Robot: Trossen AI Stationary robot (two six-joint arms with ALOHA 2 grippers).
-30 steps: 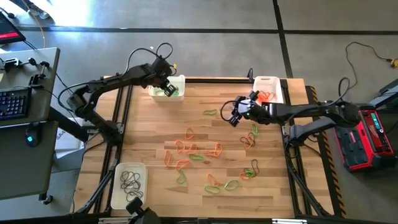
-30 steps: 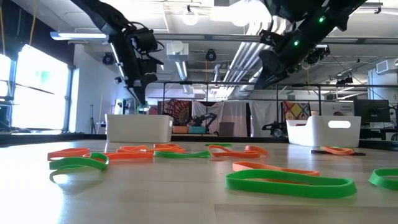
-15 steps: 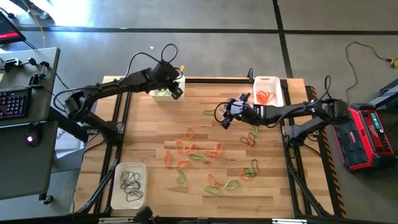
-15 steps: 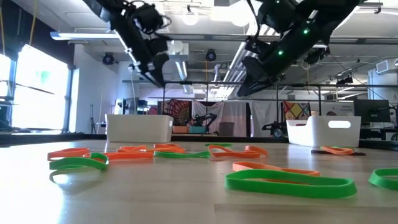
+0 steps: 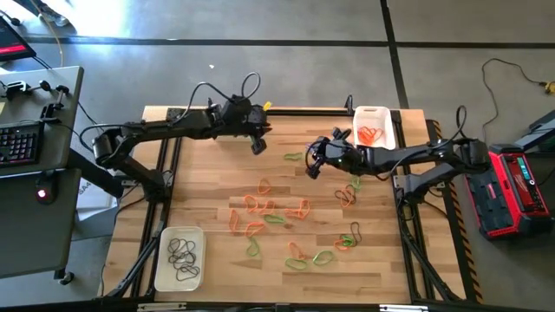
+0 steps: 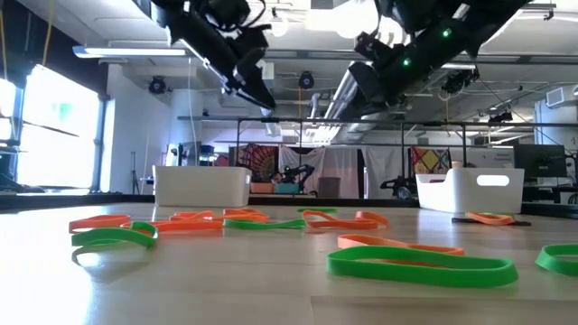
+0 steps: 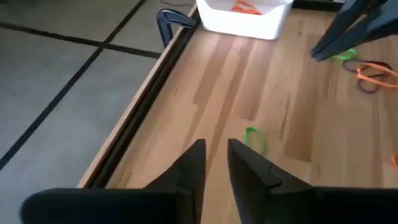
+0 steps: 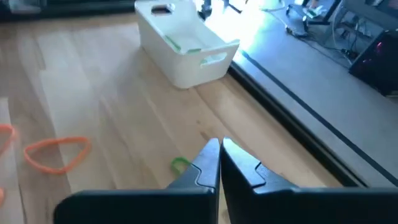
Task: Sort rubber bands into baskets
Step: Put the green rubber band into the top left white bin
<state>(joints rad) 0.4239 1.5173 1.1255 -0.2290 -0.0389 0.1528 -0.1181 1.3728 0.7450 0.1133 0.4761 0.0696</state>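
Wooden table (image 5: 208, 186) strewn with rubber bands (image 5: 276, 212) (workshop beyond).

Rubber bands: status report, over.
Left gripper empty, narrow gap. Right gripper shut, empty, above a green band. Rubber bands mostly loose on table. Nothing in the way.

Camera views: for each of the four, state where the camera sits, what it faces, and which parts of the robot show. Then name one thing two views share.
High view: above the table, looking straight down; both arms show, with the left end effector and right end effector.
Low view: at tabletop height, level across the rubber bands into the room; arms enter from above.
Left wrist view: on the left arm, past its fingers toward the orange-band basket.
Right wrist view: on the right arm, past its fingers toward the green-band basket.
Shared: high and left wrist views both show the orange-band basket.
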